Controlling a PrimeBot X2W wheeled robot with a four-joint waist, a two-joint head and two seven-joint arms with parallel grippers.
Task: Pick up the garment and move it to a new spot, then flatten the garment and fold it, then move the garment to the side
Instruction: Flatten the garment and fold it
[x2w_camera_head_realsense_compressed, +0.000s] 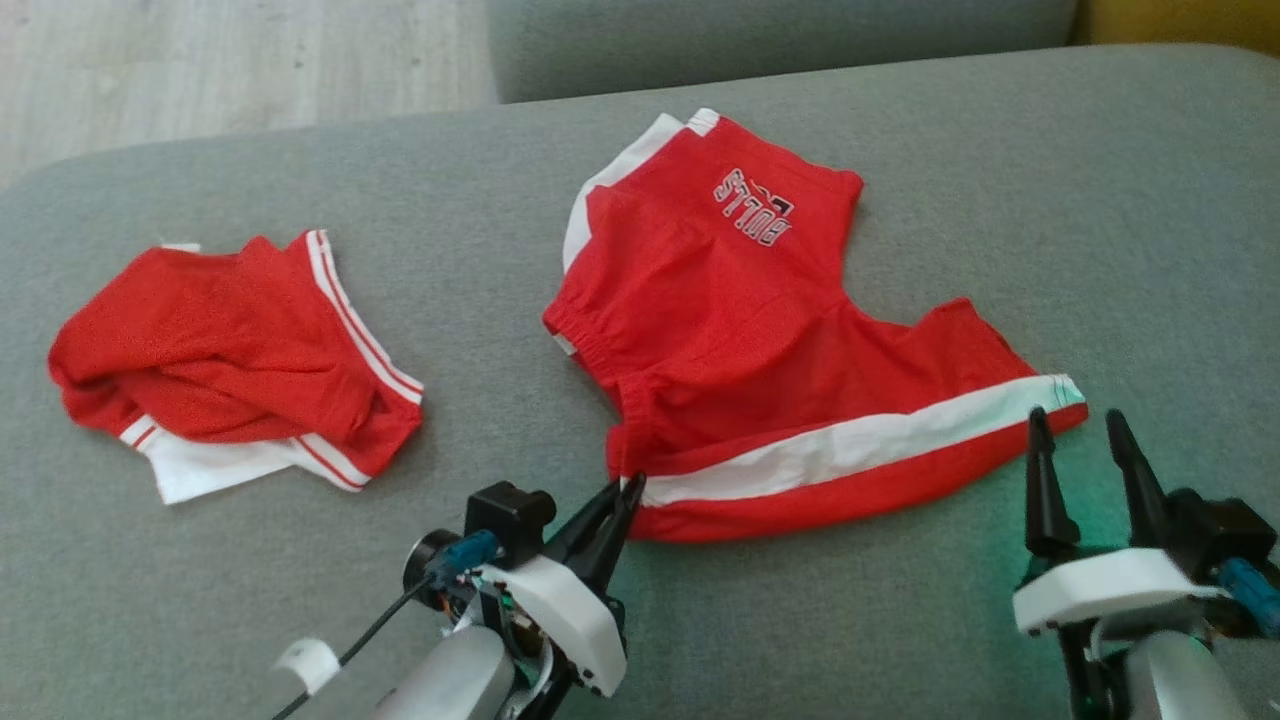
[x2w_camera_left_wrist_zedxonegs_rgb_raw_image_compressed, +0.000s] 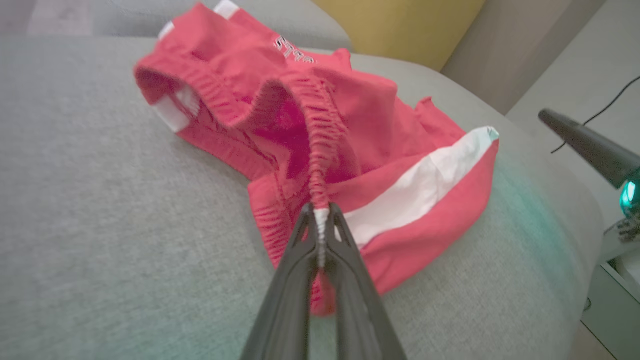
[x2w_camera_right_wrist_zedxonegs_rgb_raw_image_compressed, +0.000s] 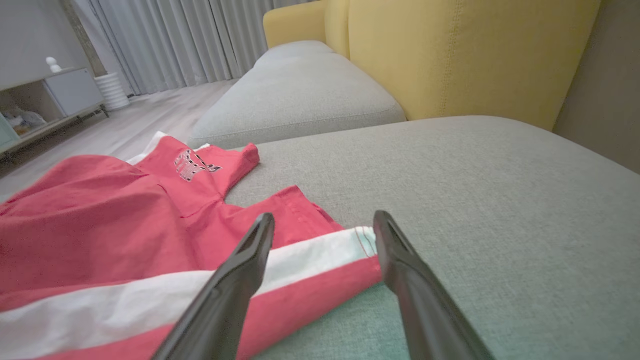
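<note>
Two red garments are laid out on the grey cushion (x2w_camera_head_realsense_compressed: 1000, 180). The task's piece, a pair of red shorts (x2w_camera_head_realsense_compressed: 740, 330) with black-and-white lettering (x2w_camera_head_realsense_compressed: 752, 208), is spread across the middle of the seat, nearer the right. A second red garment (x2w_camera_head_realsense_compressed: 220, 350) with white trim is bunched up well apart, over on the left.

And the left gripper (x2w_camera_head_realsense_compressed: 628, 488) is seen at the near left corner of the shorts, its jaws clamped tight. In the left wrist view the elastic waistband (x2w_camera_left_wrist_zedxonegs_rgb_raw_image_compressed: 320, 150) is pinched between the two dark fingers (x2w_camera_left_wrist_zedxonegs_rgb_raw_image_compressed: 292, 260), and the gathered fabric is pulled up into a ridge running away from the tips.

Over on the right, the right gripper (x2w_camera_head_realsense_compressed: 1075, 420) is held with its jaws spread wide and nothing gripped. Its tips are placed on either side of the far right corner of the shorts, where the white stripe (x2w_camera_right_wrist_zedxonegs_rgb_raw_image_compressed: 150, 295) ends at the hem. Whether that cloth is touched by the tips cannot be told. A yellow backrest (x2w_camera_right_wrist_zedxonegs_rgb_raw_image_compressed: 475, 55) is visible behind the cushion.
</note>
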